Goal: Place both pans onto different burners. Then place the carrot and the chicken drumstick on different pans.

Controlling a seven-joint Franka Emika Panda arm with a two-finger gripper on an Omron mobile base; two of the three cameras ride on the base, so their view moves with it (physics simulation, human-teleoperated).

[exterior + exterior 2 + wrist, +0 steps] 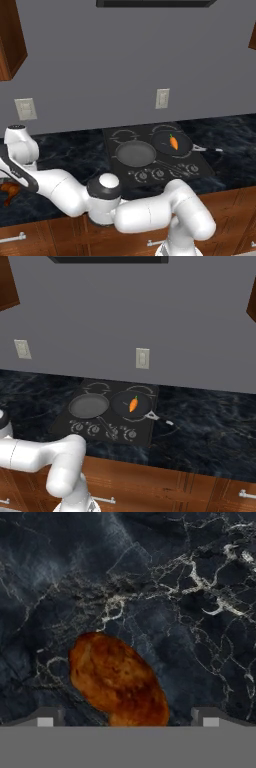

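Two pans sit on the front burners of the black cooktop (159,174). The grey pan (135,152) (89,405) on the left is empty. In the dark pan (172,142) (131,404) on the right lies the orange carrot (173,142) (133,404). The reddish-brown chicken drumstick (117,679) (9,190) lies on the dark marble counter far to the left. My gripper (127,722) hangs over it, open, with one fingertip (45,719) on each side of the drumstick and nothing held.
The two rear burners (125,134) (96,387) are bare. Four knobs (159,174) line the cooktop's front edge. Wall outlets (25,108) (162,98) sit above the counter. My arm stretches low across the counter's front towards the left.
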